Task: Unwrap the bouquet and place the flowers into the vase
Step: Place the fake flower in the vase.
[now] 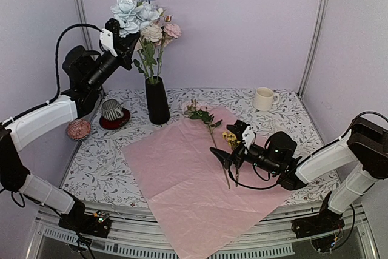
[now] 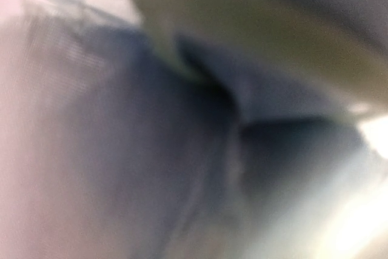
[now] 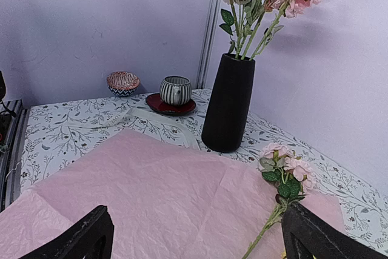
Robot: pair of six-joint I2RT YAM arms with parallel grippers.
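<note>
Pink paper (image 1: 182,180) flat on the floral table (image 1: 285,110): only the top view shows the left gripper (image 1: 134,39) clenched up by the flowers (image 1: 136,10) in the vase (image 1: 157,101), while the right wrist view shows the right gripper (image 3: 200,241) gaping beside a loose rose (image 3: 285,168).

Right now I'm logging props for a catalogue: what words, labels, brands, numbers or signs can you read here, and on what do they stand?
None can be read.
The black vase, white mug, striped cup and pink wrapping paper show no lettering.
The tablecloth carries only a leaf print.
The left wrist view is blurred throughout, so nothing there is legible.
</note>
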